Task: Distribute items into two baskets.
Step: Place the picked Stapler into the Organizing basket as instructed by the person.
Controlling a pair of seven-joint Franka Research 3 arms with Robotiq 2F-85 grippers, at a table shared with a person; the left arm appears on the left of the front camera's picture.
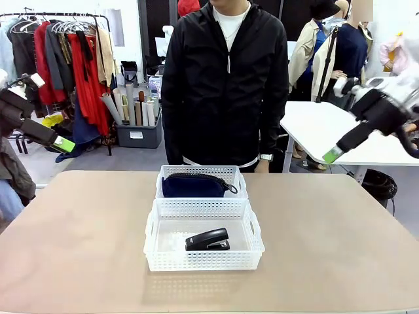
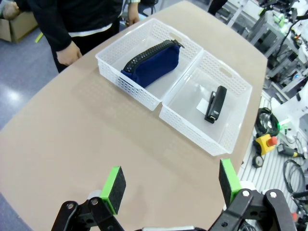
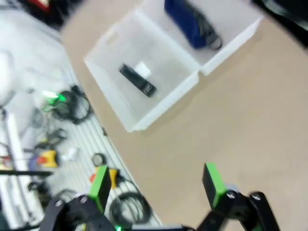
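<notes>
Apparently sorting is finishing: pouch (image 1: 194, 186) and stapler (image 1: 207, 240) are sitting in separate baskets (image 1: 152, 230); both grippers (image 2: 171, 185) (image 3: 156, 180) are hanging open, empty, needing only retreat.

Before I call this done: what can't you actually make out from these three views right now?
- Front view: the near basket wall screens the stapler's base; the pouch's lower part sits behind lattice.
- Front view: left gripper and right gripper each show one pad, so finger spread is unclear there.
- Right wrist view: motion blur; label unreadable.
- Left wrist view: person's hand is partly behind the sleeve.
</notes>
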